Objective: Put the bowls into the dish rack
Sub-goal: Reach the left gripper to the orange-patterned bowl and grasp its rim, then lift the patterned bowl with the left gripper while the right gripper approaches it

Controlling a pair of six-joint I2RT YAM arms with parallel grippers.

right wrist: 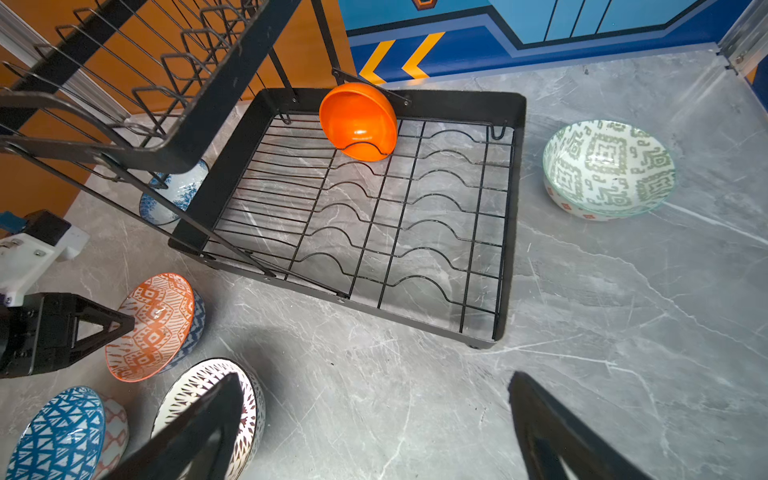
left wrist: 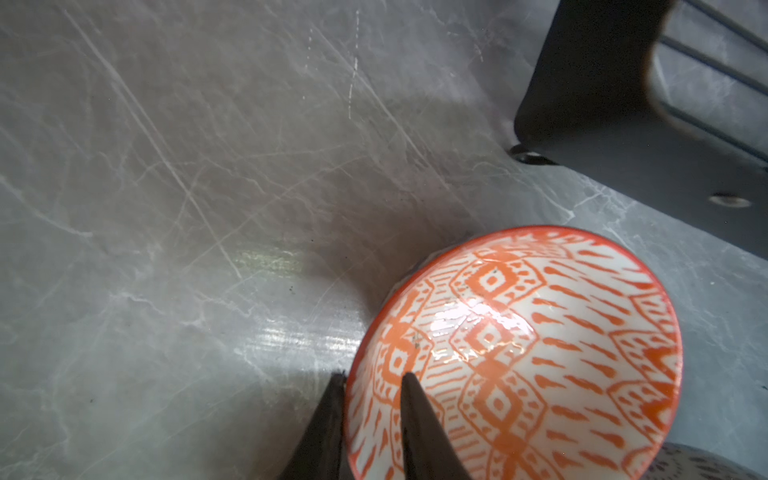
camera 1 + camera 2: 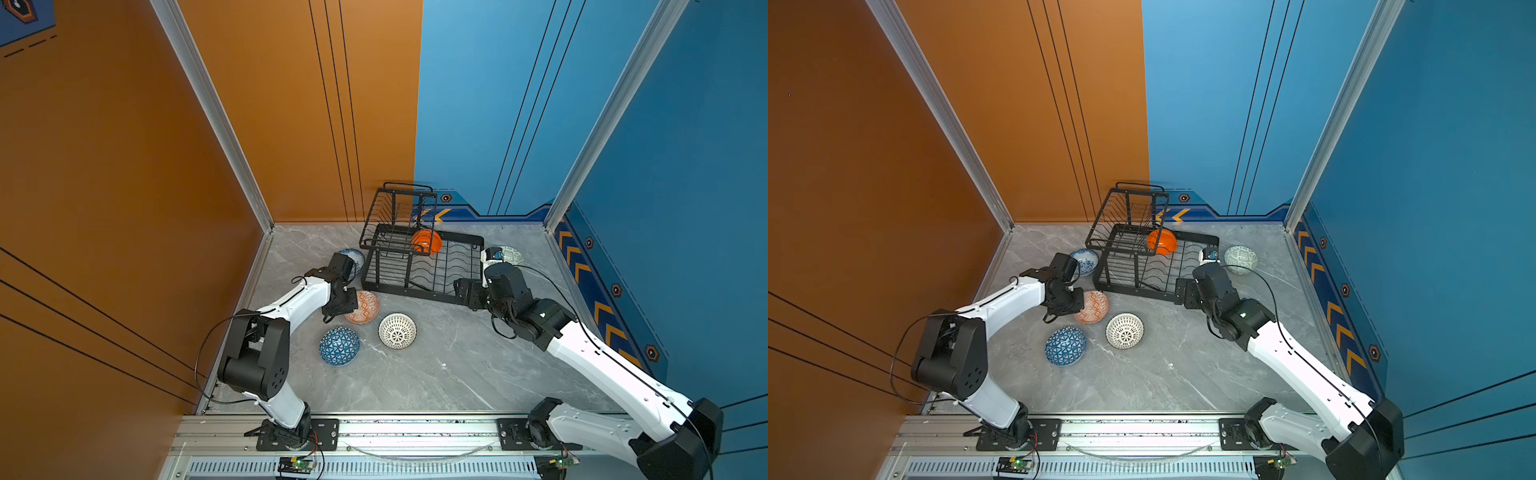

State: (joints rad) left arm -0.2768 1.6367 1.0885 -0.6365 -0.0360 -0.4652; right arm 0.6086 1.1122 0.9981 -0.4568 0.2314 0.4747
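Currently left gripper is closing on the rim of the orange-white patterned bowl, just below the lower-left corner of the dish rack in both top views. Lift straight, clear the rack wall. Right gripper gapes wide, empty. Six bowls: plain orange bowl racked, five on the table; one rack.

Six small bowls are in view — no two alike — plus one black dish rack and two robot arms.
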